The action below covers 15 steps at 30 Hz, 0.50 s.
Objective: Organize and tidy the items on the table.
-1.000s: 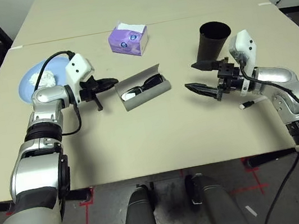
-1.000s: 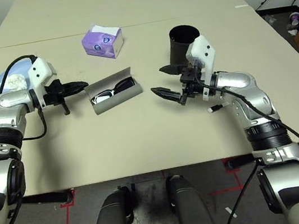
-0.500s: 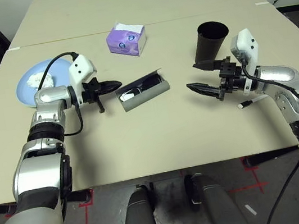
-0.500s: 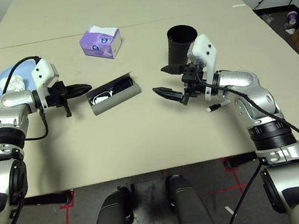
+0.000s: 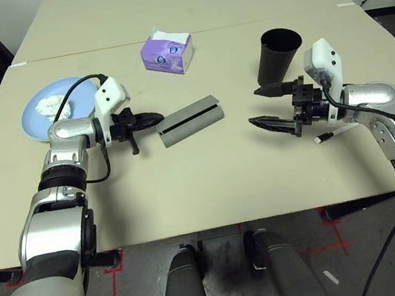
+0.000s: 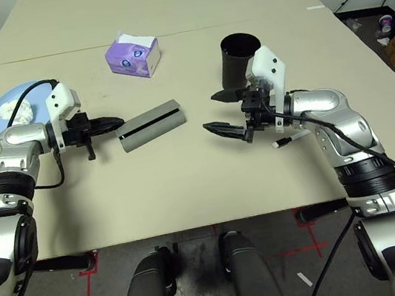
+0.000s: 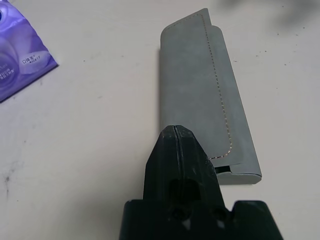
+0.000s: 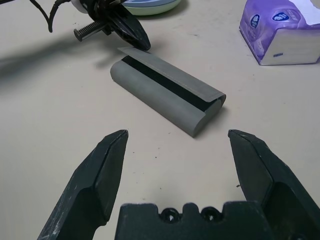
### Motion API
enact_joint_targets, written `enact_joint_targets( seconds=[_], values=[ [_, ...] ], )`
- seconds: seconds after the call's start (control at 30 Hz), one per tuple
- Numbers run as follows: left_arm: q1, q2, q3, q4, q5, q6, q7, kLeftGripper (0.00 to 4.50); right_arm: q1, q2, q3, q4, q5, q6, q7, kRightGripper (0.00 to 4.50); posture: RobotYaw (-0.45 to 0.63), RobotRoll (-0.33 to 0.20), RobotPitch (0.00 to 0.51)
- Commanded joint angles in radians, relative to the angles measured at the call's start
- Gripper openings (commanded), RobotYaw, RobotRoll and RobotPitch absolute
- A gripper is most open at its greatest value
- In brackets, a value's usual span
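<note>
Left hand [image 5: 153,116], its fingers pressed together, now touches the flap of the grey oblong glasses case [image 5: 190,120], which has closed over the sunglasses since earlier. Case lies mid-frame on the beige desk [image 5: 211,183]; the right hand [image 5: 265,107] hangs spread wide at centre right.

The glasses case [image 5: 190,120] is placed at the centre of the table [image 5: 211,183]. The tissue box [image 5: 166,51] is seen above it, the cup [image 5: 277,54] at upper right, and a pen [image 5: 333,135] at right. The plate [image 5: 56,106], at upper left, is topped by a crumpled tissue [image 5: 49,104].
</note>
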Motion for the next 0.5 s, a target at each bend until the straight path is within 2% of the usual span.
enact_joint_targets(
  seconds=[0.03, 0.5],
  values=[
    [0.03, -0.008, -0.005, -0.036, -0.013, 0.008, -0.022, 0.03, -0.002, -0.011, 0.012, -0.013, -0.012, -0.013, 0.0, 4.5, -0.1, 0.0, 0.196],
    [0.144, -0.003, -0.02, -0.188, -0.036, 0.079, -0.047, 0.03, -0.023, -0.004, 0.013, 0.001, -0.023, -0.028, 0.0, 4.5, -0.1, 0.0, 0.196]
  ],
)
